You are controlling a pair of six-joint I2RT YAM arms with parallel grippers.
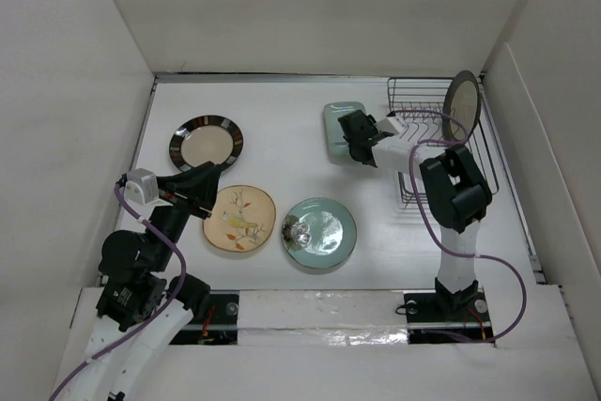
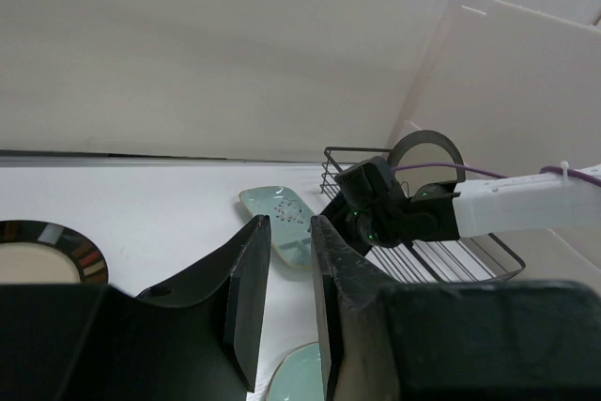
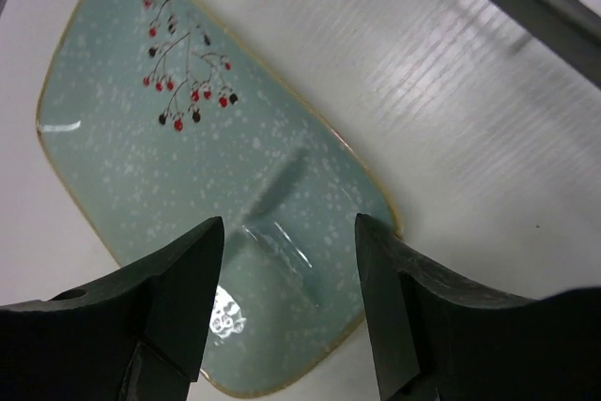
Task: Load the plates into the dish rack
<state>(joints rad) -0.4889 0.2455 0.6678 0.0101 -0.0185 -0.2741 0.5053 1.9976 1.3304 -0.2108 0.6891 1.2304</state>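
While the right gripper (image 3: 288,232) hovers half-open and empty over the squarish green plate (image 3: 141,138), we fear a shallow pinch skidding it against the dish rack (image 1: 427,100).

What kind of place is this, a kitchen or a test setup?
Likely a robot test booth, not a kitchen: plain white panels enclose a white table, two arms are bolted at its edge, and plates lie near a wire dish rack.
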